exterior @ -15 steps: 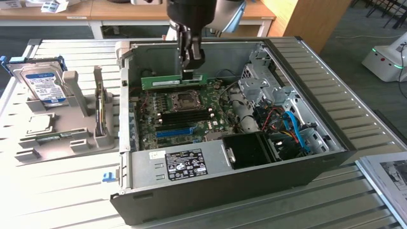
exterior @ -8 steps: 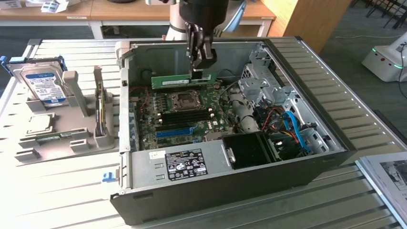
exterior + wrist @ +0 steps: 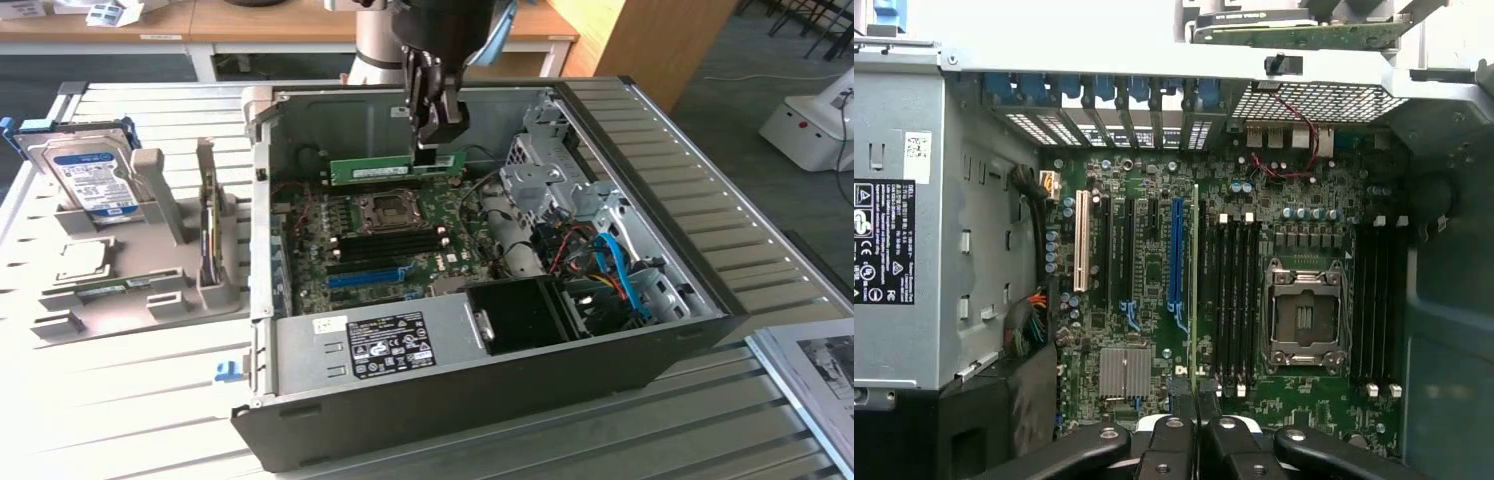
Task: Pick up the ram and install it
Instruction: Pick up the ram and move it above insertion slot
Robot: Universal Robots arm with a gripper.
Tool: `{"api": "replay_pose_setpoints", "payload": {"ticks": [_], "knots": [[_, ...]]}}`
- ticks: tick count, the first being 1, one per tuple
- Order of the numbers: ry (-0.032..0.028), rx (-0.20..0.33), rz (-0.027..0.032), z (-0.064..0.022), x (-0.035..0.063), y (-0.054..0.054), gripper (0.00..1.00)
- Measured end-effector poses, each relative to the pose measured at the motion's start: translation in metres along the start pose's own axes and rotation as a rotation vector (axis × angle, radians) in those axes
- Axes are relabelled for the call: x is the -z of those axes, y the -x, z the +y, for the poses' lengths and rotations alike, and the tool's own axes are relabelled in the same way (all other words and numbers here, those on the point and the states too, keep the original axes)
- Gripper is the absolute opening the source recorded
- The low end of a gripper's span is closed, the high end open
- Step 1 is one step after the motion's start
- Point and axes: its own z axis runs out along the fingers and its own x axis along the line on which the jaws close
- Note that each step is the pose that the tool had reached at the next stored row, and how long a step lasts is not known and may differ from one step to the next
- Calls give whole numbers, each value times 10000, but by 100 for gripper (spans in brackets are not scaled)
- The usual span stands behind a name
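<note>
The ram, a thin green stick with a white label, hangs level inside the open computer case, above the far part of the motherboard. My gripper comes down from above and is shut on the stick's end toward the exterior view's right. In the wrist view the ram is seen edge-on as a thin green line running out from my gripper. It lies over the board between a long blue slot and a row of black memory slots.
A CPU socket sits below the stick, with a blue slot nearer the front. The power supply and a black shroud fill the case's near side. A hard drive stands in a grey holder outside the case.
</note>
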Motion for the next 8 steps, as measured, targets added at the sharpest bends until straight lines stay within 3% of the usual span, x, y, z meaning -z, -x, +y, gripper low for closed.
{"api": "replay_pose_setpoints", "payload": {"ticks": [8], "knots": [[0, 1, 0, 0, -27, 0, 12]]}}
